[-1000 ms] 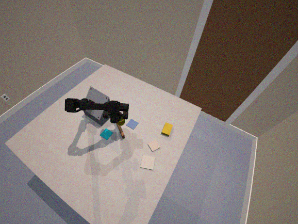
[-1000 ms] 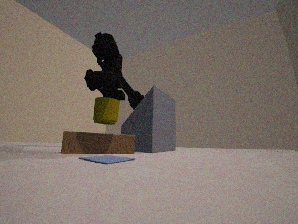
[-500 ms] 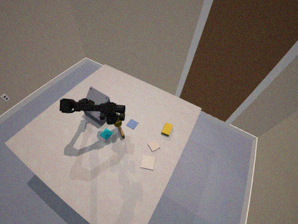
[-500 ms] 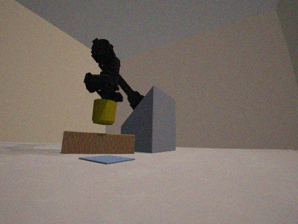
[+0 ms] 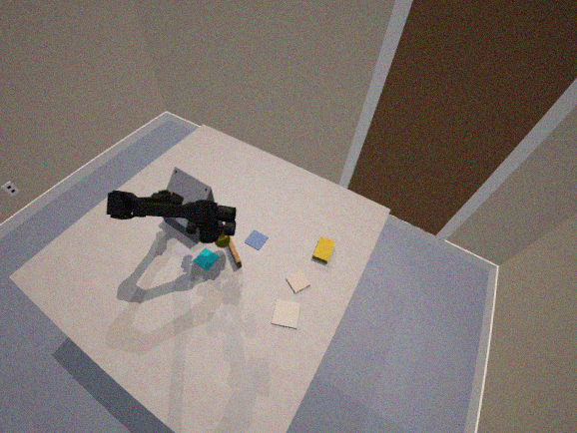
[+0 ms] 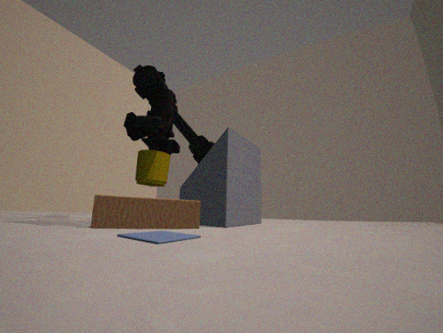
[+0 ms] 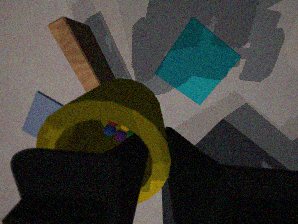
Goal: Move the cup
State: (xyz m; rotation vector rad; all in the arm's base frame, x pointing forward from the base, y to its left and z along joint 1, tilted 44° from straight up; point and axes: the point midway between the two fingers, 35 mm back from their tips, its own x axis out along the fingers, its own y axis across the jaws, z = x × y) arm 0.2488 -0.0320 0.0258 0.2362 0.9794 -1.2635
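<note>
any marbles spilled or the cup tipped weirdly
No spill shows. The yellow cup hangs in the claw, clear of the wooden block, leaning slightly. In the wrist view the marbles sit inside it, bunched to one side. None lie on the table.
</note>
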